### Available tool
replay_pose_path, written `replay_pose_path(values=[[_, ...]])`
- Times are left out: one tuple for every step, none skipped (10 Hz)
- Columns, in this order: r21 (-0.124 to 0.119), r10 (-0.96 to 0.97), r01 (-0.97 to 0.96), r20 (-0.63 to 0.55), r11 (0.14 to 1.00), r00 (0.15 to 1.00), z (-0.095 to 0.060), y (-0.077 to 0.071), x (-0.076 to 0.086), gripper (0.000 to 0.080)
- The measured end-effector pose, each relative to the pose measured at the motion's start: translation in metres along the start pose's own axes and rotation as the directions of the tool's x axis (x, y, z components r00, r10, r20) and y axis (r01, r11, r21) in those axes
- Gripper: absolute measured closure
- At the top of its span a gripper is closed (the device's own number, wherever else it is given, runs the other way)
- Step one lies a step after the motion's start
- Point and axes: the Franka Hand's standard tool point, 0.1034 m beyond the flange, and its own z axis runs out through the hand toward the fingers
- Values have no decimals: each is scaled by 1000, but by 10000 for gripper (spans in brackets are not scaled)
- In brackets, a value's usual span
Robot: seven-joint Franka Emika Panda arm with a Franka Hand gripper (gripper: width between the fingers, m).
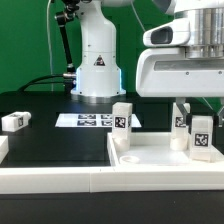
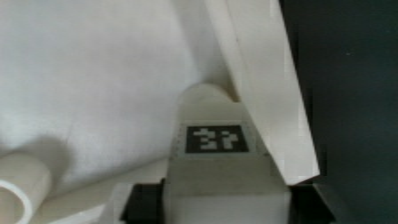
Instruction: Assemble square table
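Note:
The white square tabletop (image 1: 150, 152) lies flat at the exterior view's right, rim up. My gripper (image 1: 198, 116) is shut on a white tagged leg (image 1: 201, 138) and holds it upright at the top's right corner. In the wrist view the leg (image 2: 217, 140) sits between the dark fingers (image 2: 150, 200), and my gripper (image 2: 231, 205) is closed on it above the tabletop's surface (image 2: 89, 80), next to the rim (image 2: 267, 80). A second leg (image 1: 122, 122) stands at the top's far left corner. A third (image 1: 182, 124) stands just behind the held one. A fourth (image 1: 15, 121) lies on the table at the left.
The marker board (image 1: 92, 121) lies in front of the robot base (image 1: 97, 60). A long white border wall (image 1: 50, 180) runs along the front. A rounded white part (image 2: 25, 178) shows at the wrist view's edge.

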Motion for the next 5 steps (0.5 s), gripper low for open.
replay_pose_path(values=[[0, 109, -109, 0, 994, 994, 0, 0, 0, 511], [4, 212, -212, -5, 977, 977, 0, 0, 0, 511], [17, 305, -305, -5, 952, 952, 0, 1, 0, 511], [27, 430, -430, -3, 902, 903, 1, 1, 0, 509], [28, 504, -504, 0, 863, 864, 1, 1, 0, 509]])
